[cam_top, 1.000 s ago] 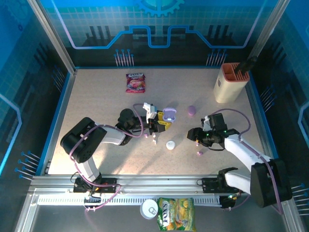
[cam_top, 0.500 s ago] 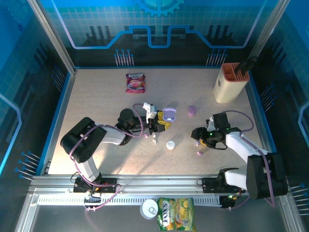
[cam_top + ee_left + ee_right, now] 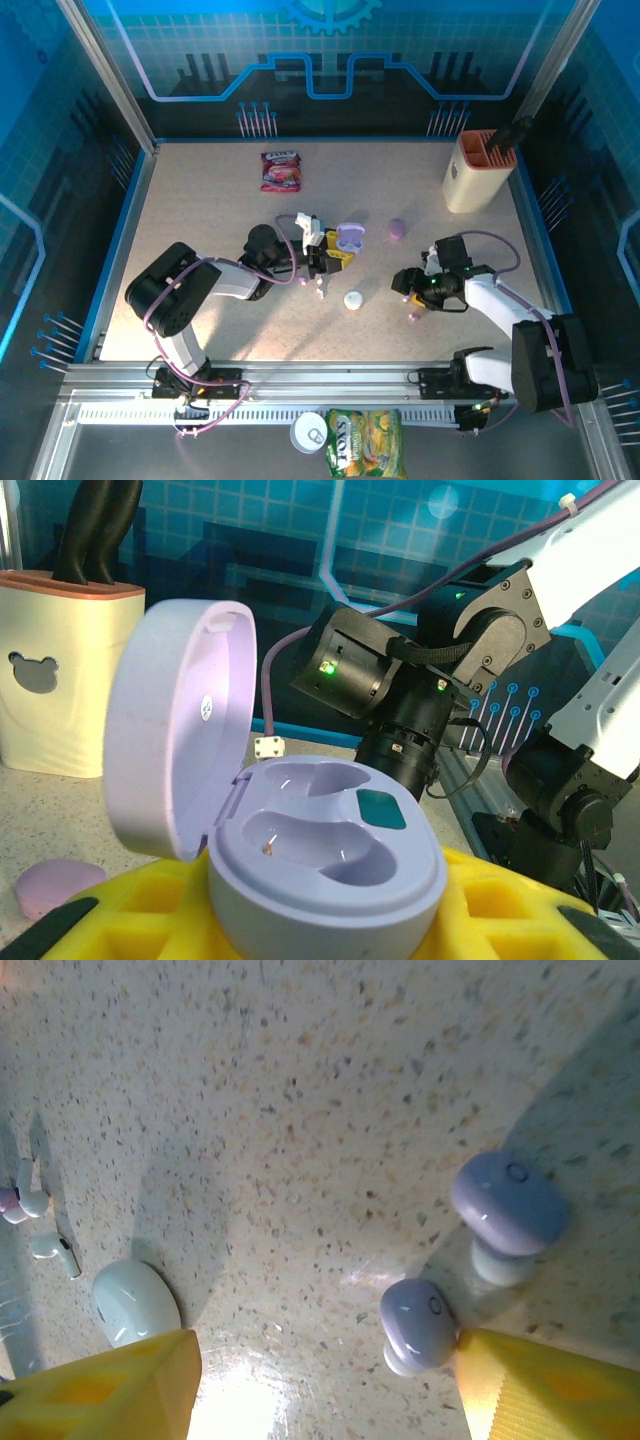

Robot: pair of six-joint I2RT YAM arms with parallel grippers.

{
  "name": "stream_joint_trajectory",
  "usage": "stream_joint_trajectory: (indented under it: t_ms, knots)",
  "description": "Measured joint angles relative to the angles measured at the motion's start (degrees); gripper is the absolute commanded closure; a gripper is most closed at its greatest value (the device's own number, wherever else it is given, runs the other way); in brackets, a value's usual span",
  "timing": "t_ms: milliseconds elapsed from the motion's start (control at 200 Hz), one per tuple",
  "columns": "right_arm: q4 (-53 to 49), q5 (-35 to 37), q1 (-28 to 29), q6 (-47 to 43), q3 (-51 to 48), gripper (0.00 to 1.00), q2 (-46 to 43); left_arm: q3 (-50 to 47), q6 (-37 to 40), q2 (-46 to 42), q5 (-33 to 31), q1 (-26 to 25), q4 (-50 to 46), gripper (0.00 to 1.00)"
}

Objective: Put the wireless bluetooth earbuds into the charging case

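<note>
A speckled beige table (image 3: 200, 230) sits inside a blue-lit enclosure. The left gripper (image 3: 338, 252) grips the open purple case (image 3: 325, 855), sockets empty, placed as it was half a second ago. The right gripper (image 3: 403, 284), fingers spread wide, has slid slightly toward 7 o'clock. Two purple earbuds (image 3: 418, 1325) lie on the table by its right fingertip, one inside and one beyond it, at the case's 4 o'clock.

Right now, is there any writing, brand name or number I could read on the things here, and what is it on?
No text reads clearly.
Green and yellow snack bag: large white letters, too blurred to read.
Pink packet: some printing, too small to read.
Cream holder: a grey bear-head shape, no words.
Purple charging case: a tiny mark inside its lid, unreadable.
</note>
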Motion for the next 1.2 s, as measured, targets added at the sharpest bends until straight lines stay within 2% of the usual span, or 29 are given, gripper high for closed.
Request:
stream_joint_trajectory:
  t_ms: [225, 495, 705, 900, 1201]
  knots:
    - [-0.24, -0.17, 2.25, 1.66, -0.42, 0.32, -1.51, 0.00, 0.07, 0.00, 0.22, 0.00, 0.00, 0.62]
    - [-1.20, 0.50, 0.02, 1.99, -0.48, 0.37, -5.35, 0.00, 0.11, 0.00, 0.24, 0.00, 0.00, 0.62]
    - [2.19, -1.64, -3.13, 2.60, -0.87, 0.43, -1.77, 0.00, 0.11, 0.00, 0.26, 0.00, 0.00, 0.62]
    - [5.62, -4.28, -3.48, 2.99, -1.95, 0.42, 2.69, 0.00, 0.09, 0.00, 0.26, 0.00, 0.00, 0.62]
    - [6.51, -4.98, -3.76, 2.99, -2.38, 0.45, 2.86, 0.00, 0.09, -0.02, 0.42, 0.00, 0.00, 0.62]
